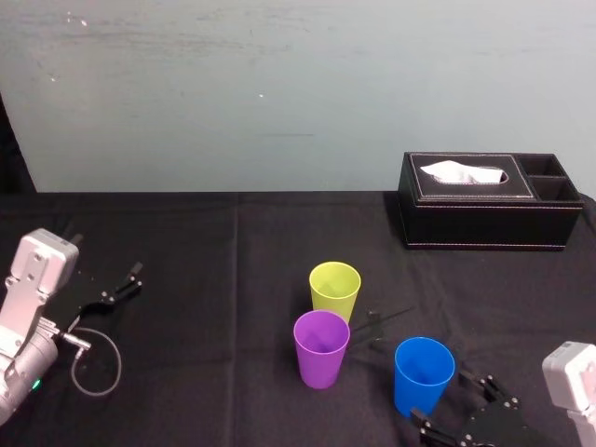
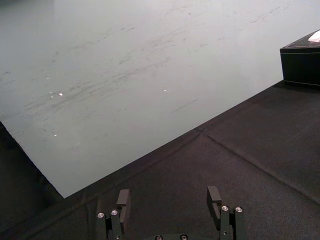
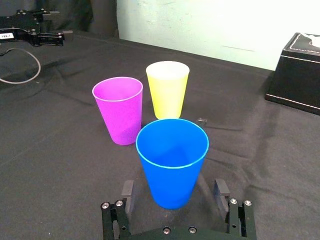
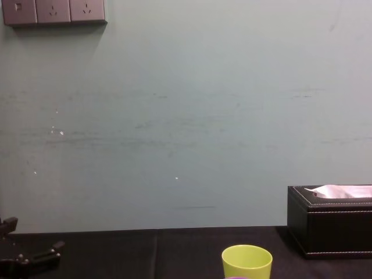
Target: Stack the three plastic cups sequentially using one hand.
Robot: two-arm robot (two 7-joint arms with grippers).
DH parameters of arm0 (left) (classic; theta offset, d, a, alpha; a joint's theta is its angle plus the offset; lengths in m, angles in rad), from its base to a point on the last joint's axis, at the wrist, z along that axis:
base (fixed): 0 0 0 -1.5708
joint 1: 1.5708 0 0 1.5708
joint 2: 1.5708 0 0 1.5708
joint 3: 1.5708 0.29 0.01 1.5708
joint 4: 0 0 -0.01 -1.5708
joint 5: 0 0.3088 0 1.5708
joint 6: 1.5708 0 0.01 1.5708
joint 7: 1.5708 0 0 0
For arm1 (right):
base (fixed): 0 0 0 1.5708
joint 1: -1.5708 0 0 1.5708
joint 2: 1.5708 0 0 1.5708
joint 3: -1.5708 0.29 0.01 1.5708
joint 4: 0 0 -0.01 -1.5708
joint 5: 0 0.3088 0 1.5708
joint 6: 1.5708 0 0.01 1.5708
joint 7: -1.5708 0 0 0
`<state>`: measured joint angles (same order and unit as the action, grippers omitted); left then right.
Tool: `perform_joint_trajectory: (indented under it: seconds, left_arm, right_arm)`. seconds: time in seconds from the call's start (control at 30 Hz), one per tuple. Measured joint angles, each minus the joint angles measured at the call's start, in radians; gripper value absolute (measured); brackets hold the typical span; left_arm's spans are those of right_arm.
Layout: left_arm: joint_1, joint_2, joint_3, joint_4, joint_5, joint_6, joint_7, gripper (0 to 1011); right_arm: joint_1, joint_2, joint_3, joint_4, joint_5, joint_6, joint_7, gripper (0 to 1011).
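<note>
The right gripper (image 3: 173, 189) sits low at the desk's (image 1: 186, 279) near edge. Its fingers are spread wide on either side of the blue cup (image 3: 172, 165) without touching it. The purple cup (image 3: 119, 112) and green cup (image 3: 167, 87) stand upright just beyond, close together toward the desk's middle. The left gripper (image 2: 169, 194) rests by the left edge, fingers apart. The cups look light, smooth and tapered, so probably slippery. A gentle squeeze high on the wall, just under the rim, should hold best.
</note>
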<state>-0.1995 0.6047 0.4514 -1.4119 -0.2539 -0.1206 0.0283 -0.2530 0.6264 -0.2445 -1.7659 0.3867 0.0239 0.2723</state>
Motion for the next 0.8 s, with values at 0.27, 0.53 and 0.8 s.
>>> perform_joint_trajectory:
  seconds: [0.27, 0.53, 0.8]
  left_arm:
    - [0.0, 0.0, 0.0, 0.0, 0.0, 0.0, 0.0, 1000]
    - [0.0, 0.0, 0.0, 0.0, 0.0, 0.0, 0.0, 1000]
    - [0.0, 0.0, 0.0, 0.0, 0.0, 0.0, 0.0, 1000]
  right_arm:
    - [0.033, -0.031, -0.007, 0.025, -0.024, -0.009, 0.025, 1003]
    - [0.06, -0.061, -0.006, 0.045, -0.044, -0.005, 0.042, 1003]
    - [0.076, -0.09, -0.001, 0.057, -0.055, 0.004, 0.056, 1003]
